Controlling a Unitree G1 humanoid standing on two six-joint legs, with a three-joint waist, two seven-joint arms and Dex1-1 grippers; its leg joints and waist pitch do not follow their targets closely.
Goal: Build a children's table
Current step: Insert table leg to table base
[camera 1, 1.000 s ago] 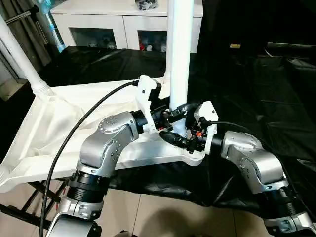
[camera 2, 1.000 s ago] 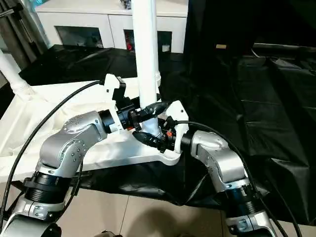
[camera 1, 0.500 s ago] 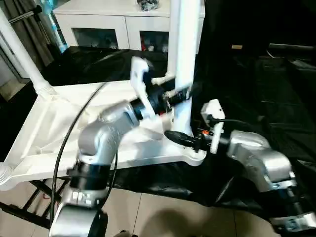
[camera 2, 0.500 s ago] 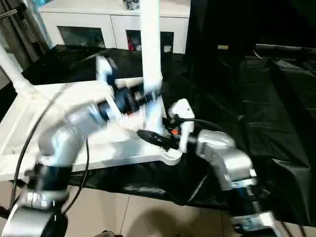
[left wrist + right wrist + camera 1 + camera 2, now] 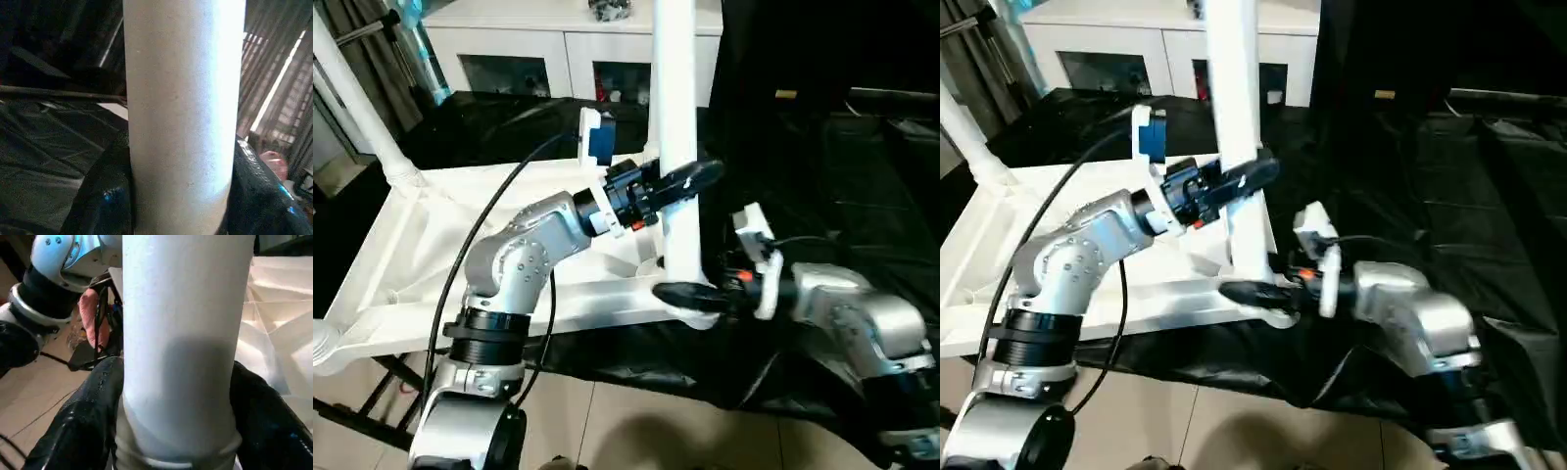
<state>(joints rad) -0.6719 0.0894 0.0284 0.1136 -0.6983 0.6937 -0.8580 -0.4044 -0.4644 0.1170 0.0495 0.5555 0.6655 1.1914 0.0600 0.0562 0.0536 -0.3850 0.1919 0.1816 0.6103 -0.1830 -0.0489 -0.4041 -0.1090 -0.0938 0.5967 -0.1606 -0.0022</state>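
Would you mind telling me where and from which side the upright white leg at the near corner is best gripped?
Probably on its lower shaft. The leg is held upright at the tabletop corner, so a level approach from either side suits its round tube. The left gripper clasps it higher, the right gripper near the base.

The white plastic tabletop (image 5: 401, 264) lies upside down, ribbed underside up. A long white tube leg (image 5: 675, 127) is held upright at its near corner. The left gripper (image 5: 680, 181) clasps this leg partway up; the right gripper (image 5: 690, 294) flanks its base just above the socket. A second leg (image 5: 357, 103) rises tilted from a far corner, well apart from both grippers.
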